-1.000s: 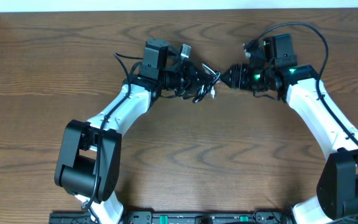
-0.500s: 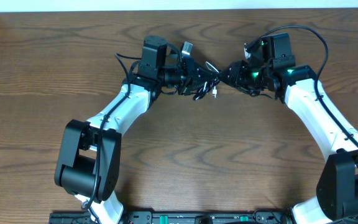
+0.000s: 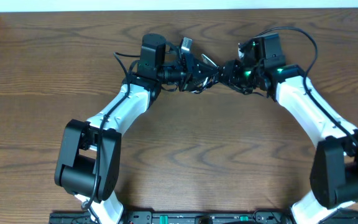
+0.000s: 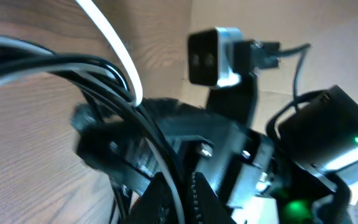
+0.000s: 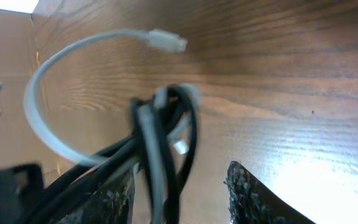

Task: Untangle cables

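**Loose Straddle, Tight Knot: Risks Around the Tangle**

Nearest the right wrist lens: right gripper (image 5: 179, 180) spread wide, straddling the tangle (image 3: 202, 72) without pinching it. Black cable (image 5: 190, 134) folded in loops, nearer one pad than the other. Likely to slip out sideways if closed off-centre, or to catch a single strand and cinch the rest tighter on the pull.

Just beyond the tangle from there: white cable (image 5: 45, 87) arching free, plug (image 5: 166, 41) loose past the loops. Easy to snag on a finger or drag back through a loop, and so a fresh knot.

On the tangle's other side: left gripper (image 3: 188, 70), hard against the tangle. Pressed together on the strands, though hard to make out; left wrist view too blurred and crowded with strands. Without that pinch, any pull from the right probably just dragging the whole bundle along.

Farther off, behind the tangle in the left wrist view: right arm's camera (image 4: 215, 57), close in. Little room between the two wrists, hence a risk of housings bumping or a strand hooking on that camera.

Under the tangle: table (image 3: 185, 155). Tangle lifted clear.
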Motion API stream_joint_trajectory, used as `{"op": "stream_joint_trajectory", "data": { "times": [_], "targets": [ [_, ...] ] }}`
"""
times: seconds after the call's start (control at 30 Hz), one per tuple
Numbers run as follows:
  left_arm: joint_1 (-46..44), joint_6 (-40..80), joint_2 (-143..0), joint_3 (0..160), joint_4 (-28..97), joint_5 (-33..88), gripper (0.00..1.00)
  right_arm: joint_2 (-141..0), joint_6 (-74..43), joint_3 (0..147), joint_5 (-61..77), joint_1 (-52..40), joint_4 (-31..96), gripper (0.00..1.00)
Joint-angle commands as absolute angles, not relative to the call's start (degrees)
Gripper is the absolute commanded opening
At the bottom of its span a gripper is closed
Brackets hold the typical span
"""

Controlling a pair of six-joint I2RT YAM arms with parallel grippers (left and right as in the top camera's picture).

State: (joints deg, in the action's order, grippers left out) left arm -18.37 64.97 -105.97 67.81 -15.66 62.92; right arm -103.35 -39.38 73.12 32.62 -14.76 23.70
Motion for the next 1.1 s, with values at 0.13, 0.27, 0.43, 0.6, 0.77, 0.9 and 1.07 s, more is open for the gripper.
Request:
{"op": "stream_joint_trajectory", "data": {
  "times": [0.13,0.27,0.43,0.6,0.77,0.9,1.07],
  "targets": [
    [-18.15,68.47,-105.23,68.49,-17.32,65.56,0.07,-108.77,-42.85,72.71,33.93,-15.84,18.15,0.36],
    [-17.72,68.45,-105.23,68.49,-17.30,64.40,0.07,-108.64,-41.91,72.71,38.72,-15.25,18.41,0.26],
    [-14.87,68.90,-105.23,68.49,-17.28,61.43,0.07,-108.64,-34.65,72.71,48.60,-13.69,22.70,0.02],
    [-9.15,68.90,-105.23,68.49,-17.28,62.63,0.07,-108.66,-25.12,72.66,34.96,-12.38,36.91,0.01],
    [-5.80,68.86,-105.23,68.49,-17.30,65.93,0.07,-108.66,-21.54,72.53,24.67,-12.27,42.70,0.01],
    [-5.65,64.99,-105.23,68.49,-17.26,69.36,0.07,-108.66,-21.58,72.53,16.69,-13.02,44.66,0.01],
    [-6.81,59.46,-105.23,68.49,-16.38,70.87,0.07,-107.61,-18.20,72.84,13.65,-13.17,45.39,0.01]
  ]
}}
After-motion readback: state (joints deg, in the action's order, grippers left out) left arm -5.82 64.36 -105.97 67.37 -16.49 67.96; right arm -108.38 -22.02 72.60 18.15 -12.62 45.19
